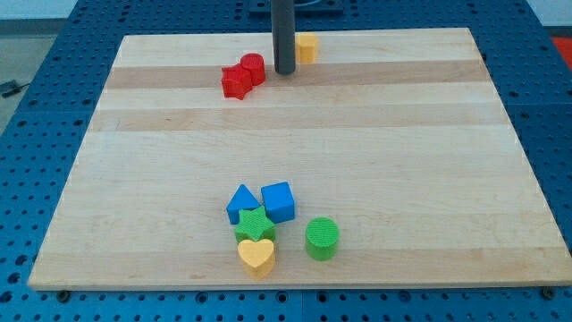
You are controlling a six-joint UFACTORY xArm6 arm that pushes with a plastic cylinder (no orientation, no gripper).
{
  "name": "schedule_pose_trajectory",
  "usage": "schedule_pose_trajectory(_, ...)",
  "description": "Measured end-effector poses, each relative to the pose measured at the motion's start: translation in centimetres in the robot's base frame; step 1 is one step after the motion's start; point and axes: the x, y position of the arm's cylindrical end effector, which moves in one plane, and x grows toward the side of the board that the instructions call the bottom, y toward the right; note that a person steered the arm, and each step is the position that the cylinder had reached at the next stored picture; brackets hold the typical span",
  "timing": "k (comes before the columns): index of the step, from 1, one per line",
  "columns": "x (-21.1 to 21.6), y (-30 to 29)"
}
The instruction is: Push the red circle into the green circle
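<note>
The red circle is a short red cylinder near the view's top, touching a red star at its lower left. The green circle is a green cylinder near the view's bottom, right of centre. My tip is the lower end of the dark rod, just right of the red circle with a small gap between them. Most of the board's depth lies between the red circle and the green circle.
A yellow block sits behind the rod at the view's top. A cluster near the bottom holds a blue triangle, a blue cube, a green star and a yellow heart, left of the green circle.
</note>
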Motion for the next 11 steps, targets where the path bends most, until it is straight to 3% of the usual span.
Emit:
schedule_pose_trajectory(2, -1.0, -5.3)
schedule_pose_trajectory(5, 7.9, -5.8)
schedule_pose_trajectory(11, 19.8, 5.8)
